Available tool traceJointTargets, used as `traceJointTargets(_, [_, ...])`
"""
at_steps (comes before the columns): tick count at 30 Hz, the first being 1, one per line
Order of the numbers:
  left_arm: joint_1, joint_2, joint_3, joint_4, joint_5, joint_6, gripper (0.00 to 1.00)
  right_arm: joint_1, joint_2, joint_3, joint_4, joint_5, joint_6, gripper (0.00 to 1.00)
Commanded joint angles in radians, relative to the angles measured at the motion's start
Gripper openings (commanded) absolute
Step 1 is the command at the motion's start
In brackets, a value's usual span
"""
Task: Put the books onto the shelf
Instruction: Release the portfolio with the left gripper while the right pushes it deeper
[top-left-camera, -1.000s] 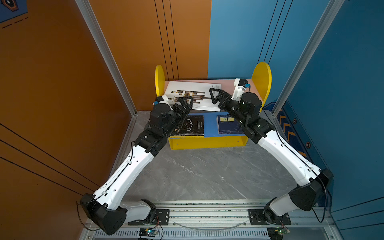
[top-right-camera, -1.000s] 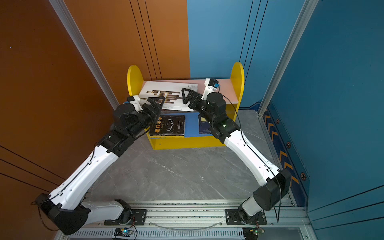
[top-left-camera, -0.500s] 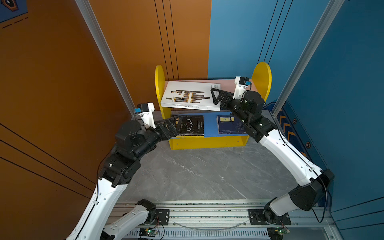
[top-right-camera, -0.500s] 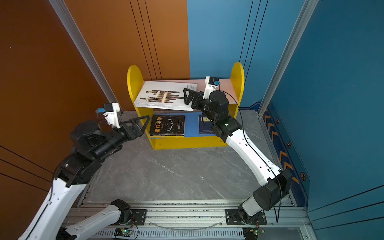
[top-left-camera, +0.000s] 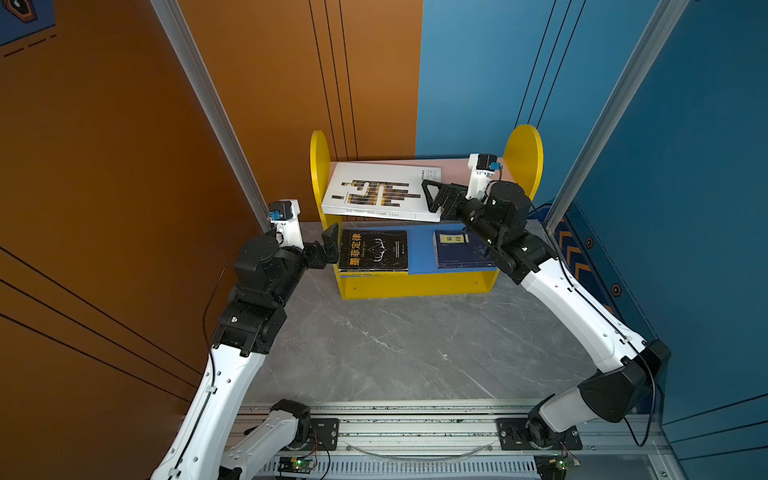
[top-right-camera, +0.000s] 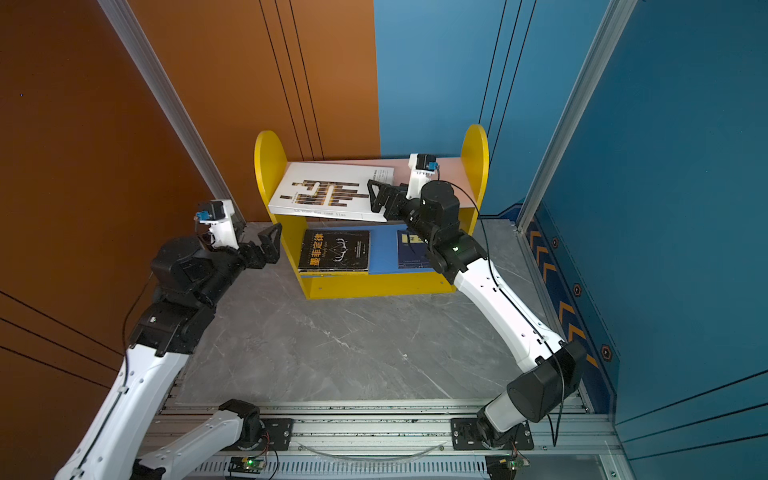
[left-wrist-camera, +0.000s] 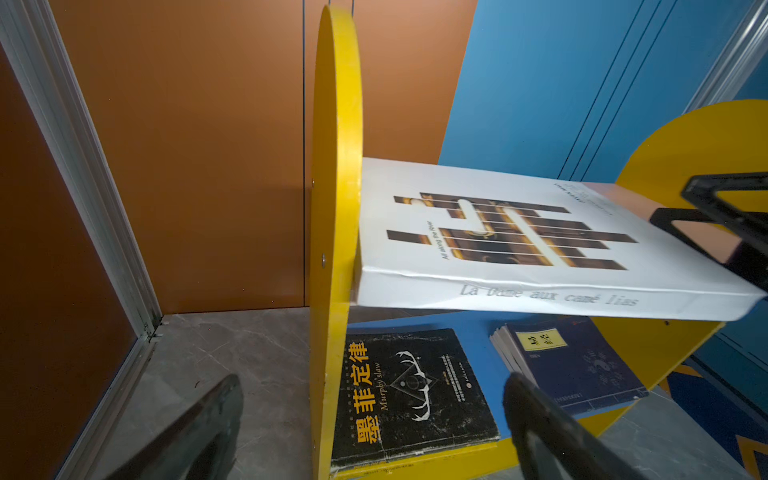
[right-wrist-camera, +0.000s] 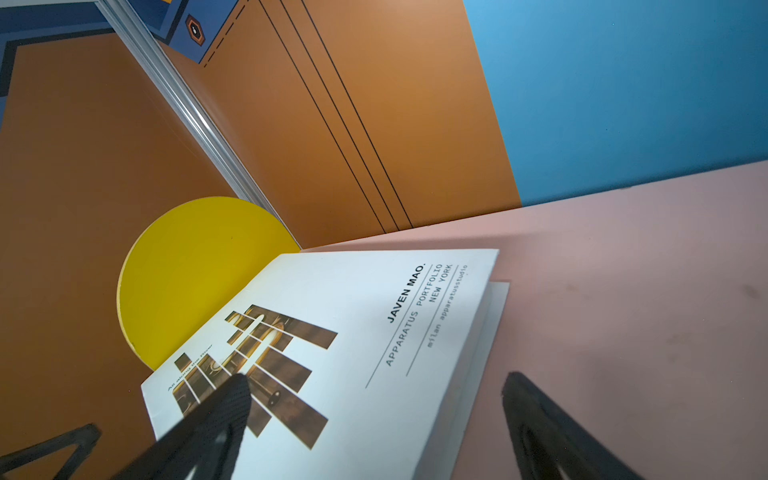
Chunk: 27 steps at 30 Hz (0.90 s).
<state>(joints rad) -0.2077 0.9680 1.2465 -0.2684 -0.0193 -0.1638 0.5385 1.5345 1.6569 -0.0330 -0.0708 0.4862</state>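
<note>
The shelf (top-left-camera: 320, 166) has yellow side panels, a pink upper board (right-wrist-camera: 623, 270) and a blue lower board (top-left-camera: 419, 249). A large white book (top-left-camera: 374, 187) (top-right-camera: 328, 183) (left-wrist-camera: 498, 232) (right-wrist-camera: 353, 299) lies flat on the pink board and overhangs its front. On the blue board lie a black book (top-left-camera: 374, 251) (left-wrist-camera: 407, 395) and a navy book (top-left-camera: 457, 249) (left-wrist-camera: 573, 361). My right gripper (top-left-camera: 432, 199) (right-wrist-camera: 374, 378) is open at the white book's right edge, one finger over the cover. My left gripper (top-left-camera: 330, 245) (left-wrist-camera: 374, 382) is open and empty beside the shelf's left panel.
The shelf stands at the back of a grey marbled table (top-left-camera: 395, 345), against an orange wall (top-left-camera: 104, 166) on the left and a blue wall (top-left-camera: 685, 208) on the right. Slanted aluminium posts (top-left-camera: 208, 104) flank it. The arm rail (top-left-camera: 415, 428) runs along the front.
My left arm has drawn back from the white book to the shelf's left front corner. The right gripper has stayed at the book's right edge.
</note>
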Motion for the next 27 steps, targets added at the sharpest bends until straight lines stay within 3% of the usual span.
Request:
traceJointTargets(1, [0.102,0.017,-0.010,0.157,0.208,-0.045,0.98,0.008,0.028,0.016,-0.002,-0.034,-0.002,0.96])
traceJointTargets(3, [0.155,0.045,-0.012,0.198,0.288,-0.090,0.96,0.009,0.040,0.029,-0.018,-0.038,0.003,0.96])
traceJointTargets(8, [0.203,0.067,-0.042,0.275,0.319,-0.153,0.94,0.014,0.072,0.057,-0.022,-0.057,0.018,0.96])
traceJointTargets(22, [0.208,0.098,-0.078,0.308,0.395,-0.154,0.87,0.015,0.199,0.208,-0.052,-0.098,0.046,0.95])
traceJointTargets(23, [0.208,0.101,-0.079,0.312,0.396,-0.152,0.82,0.014,0.205,0.215,-0.054,-0.099,0.046,0.95])
traceJointTargets(27, [0.209,0.122,-0.079,0.327,0.366,-0.161,0.79,0.008,0.230,0.238,-0.052,-0.102,0.048,0.95])
